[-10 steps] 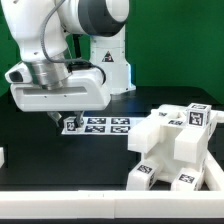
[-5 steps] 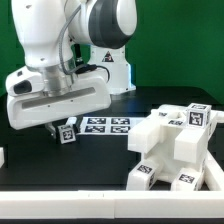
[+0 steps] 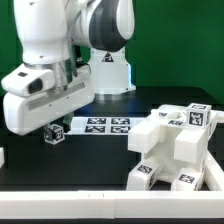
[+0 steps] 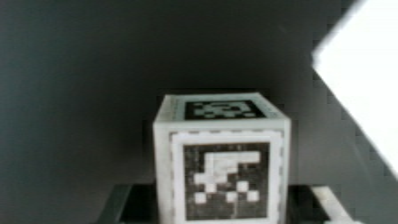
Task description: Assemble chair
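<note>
My gripper (image 3: 54, 132) is shut on a small white tagged block (image 3: 56, 131) of the chair and holds it above the black table, toward the exterior view's left. In the wrist view the block (image 4: 219, 150) stands upright between the dark fingers (image 4: 135, 203), with one tag on its end and one on its side. My gripper (image 4: 217, 206) clamps it from both sides. The other white chair pieces (image 3: 172, 148) lie in a stacked cluster at the exterior view's right, well apart from the gripper. Each carries black-and-white tags.
The marker board (image 3: 105, 125) lies flat on the table behind the gripper, in front of the robot base (image 3: 110, 70). A small white object (image 3: 2, 156) shows at the left edge. A bright white surface (image 4: 365, 60) fills one side of the wrist view.
The arm has swung toward the exterior view's left and tilted, carrying the tagged block off the marker board's end. The grip has stayed the same.
</note>
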`<control>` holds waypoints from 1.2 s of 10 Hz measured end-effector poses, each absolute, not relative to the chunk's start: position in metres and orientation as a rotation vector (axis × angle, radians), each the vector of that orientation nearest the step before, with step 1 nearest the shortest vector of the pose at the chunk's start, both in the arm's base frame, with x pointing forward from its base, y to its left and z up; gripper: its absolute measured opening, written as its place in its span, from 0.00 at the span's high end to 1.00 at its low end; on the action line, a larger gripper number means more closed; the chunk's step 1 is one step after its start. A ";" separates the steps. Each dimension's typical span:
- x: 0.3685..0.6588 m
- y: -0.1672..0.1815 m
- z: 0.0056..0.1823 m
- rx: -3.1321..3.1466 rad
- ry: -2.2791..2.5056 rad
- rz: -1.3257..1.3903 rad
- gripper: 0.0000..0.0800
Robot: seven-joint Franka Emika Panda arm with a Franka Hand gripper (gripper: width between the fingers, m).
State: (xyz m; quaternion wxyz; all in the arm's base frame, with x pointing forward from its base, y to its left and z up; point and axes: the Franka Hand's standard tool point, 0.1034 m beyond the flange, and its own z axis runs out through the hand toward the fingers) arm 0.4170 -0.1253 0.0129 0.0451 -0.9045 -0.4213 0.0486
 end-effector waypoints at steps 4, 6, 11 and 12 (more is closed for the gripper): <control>0.422 -0.129 0.014 -2.566 -1.731 0.152 0.64; 0.419 -0.136 0.013 -2.398 -1.960 0.185 0.64; 0.409 -0.149 0.013 -2.186 -2.214 0.202 0.33; 0.409 -0.150 0.013 -2.214 -2.187 0.203 0.33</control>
